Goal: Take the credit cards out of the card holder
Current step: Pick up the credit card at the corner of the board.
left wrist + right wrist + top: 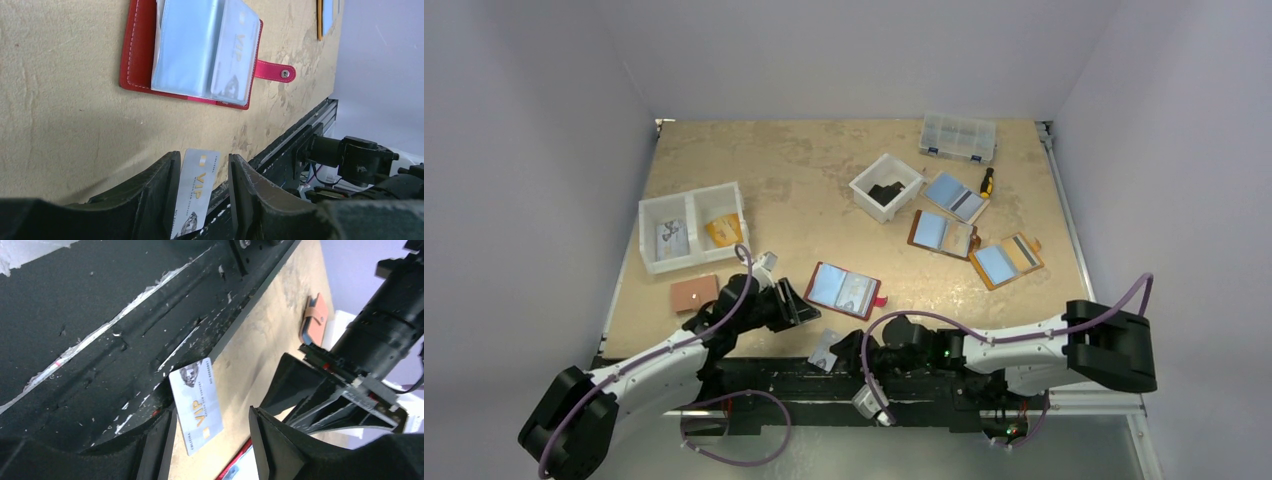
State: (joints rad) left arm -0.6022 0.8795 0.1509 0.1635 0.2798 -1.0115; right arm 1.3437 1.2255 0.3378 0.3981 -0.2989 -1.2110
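Note:
The dark red card holder (pixel 844 290) lies open on the table with its strap tab (pixel 881 300) to the right. In the left wrist view the card holder (pixel 137 55) holds a light blue card (pixel 185 45) and a pale grey-white VIP card (pixel 235 55) in its clear sleeves. A second grey-white VIP card (pixel 826 350) lies loose, overhanging the table's near edge. My left gripper (pixel 807 310) is open just left of the holder; the loose card (pixel 195 200) shows beyond its jaws. My right gripper (pixel 844 352) is open beside the loose card (pixel 196 405), not holding it.
A white two-compartment tray (pixel 692 225) with cards stands at the left, a small tan holder (pixel 695 293) below it. A white box (pixel 886 187), brown (pixel 943 234) and orange-tan (pixel 1006 261) holders, a clear organiser (pixel 958 137) and a screwdriver (pixel 987 182) lie at the back right.

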